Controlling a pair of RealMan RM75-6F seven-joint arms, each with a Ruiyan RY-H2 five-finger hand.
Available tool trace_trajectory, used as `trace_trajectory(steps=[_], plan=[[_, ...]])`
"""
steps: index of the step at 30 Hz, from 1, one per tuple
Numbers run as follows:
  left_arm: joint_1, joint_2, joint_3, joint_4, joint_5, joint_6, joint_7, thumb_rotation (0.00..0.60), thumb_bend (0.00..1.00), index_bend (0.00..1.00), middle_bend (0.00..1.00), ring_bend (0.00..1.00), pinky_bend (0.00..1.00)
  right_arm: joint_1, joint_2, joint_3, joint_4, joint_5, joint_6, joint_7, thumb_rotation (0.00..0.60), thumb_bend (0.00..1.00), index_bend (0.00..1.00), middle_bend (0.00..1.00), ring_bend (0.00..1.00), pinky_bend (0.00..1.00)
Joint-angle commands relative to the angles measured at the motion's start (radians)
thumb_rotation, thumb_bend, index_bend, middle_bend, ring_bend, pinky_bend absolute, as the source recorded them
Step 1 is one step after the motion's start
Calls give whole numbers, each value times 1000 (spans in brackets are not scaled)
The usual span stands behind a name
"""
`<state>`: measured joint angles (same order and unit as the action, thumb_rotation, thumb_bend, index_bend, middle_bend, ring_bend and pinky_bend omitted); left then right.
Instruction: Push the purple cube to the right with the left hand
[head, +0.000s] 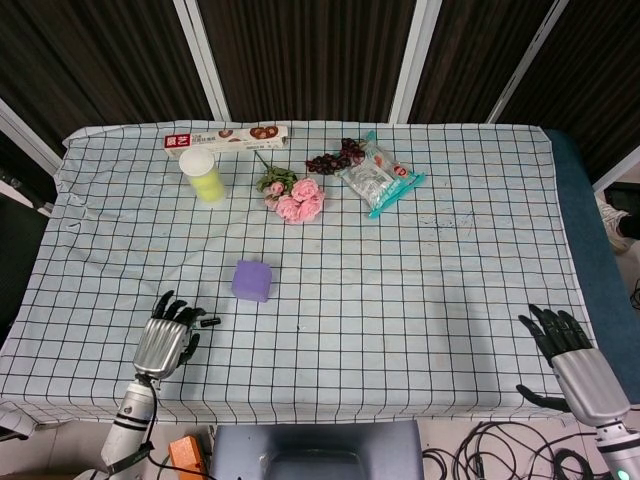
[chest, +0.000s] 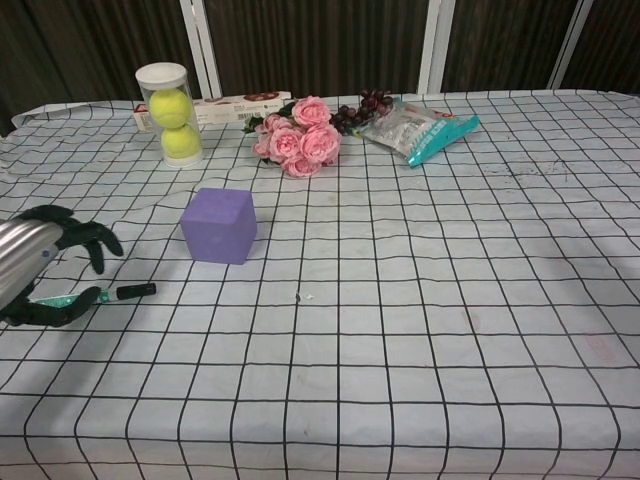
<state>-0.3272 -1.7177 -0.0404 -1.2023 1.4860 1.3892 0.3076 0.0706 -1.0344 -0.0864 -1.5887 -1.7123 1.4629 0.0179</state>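
Observation:
The purple cube (head: 251, 281) (chest: 219, 225) sits on the checked tablecloth, left of the middle. My left hand (head: 165, 339) (chest: 45, 258) lies to the left of the cube and nearer the front edge, well apart from it. Its fingers are spread and hold nothing. A green pen (chest: 95, 295) lies on the cloth just under that hand. My right hand (head: 573, 360) rests off the table's front right corner, fingers spread and empty; the chest view does not show it.
Along the back stand a clear tube of tennis balls (chest: 172, 113), a long biscuit box (chest: 243, 106), pink roses (chest: 298, 140), dark grapes (chest: 357, 108) and a snack bag (chest: 420, 129). Dark curtains hang behind the table (head: 440, 300).

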Motion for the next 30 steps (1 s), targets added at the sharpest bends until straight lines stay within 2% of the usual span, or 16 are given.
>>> trace_trajectory(steps=[1, 11, 21, 30], plan=[[38, 1, -23, -21, -73, 5, 146, 600, 374, 382, 460, 268, 151, 4, -3, 0, -4, -1, -7, -7, 600, 305, 0, 0, 0, 56], [20, -47, -53, 0, -136, -31, 311, 600, 347, 362, 449, 269, 161, 6, 0, 0, -4, -2, -7, -1, 600, 305, 0, 0, 0, 56], [-2, -73, -69, 33, -167, -66, 354, 600, 346, 423, 465, 273, 158, 3, 2, -2, -3, -5, -3, 2, 600, 305, 0, 0, 0, 56], [-7, -82, -70, 51, -172, -71, 358, 600, 347, 502, 518, 307, 158, 4, 2, -1, -2, -2, -5, 2, 600, 305, 0, 0, 0, 56]])
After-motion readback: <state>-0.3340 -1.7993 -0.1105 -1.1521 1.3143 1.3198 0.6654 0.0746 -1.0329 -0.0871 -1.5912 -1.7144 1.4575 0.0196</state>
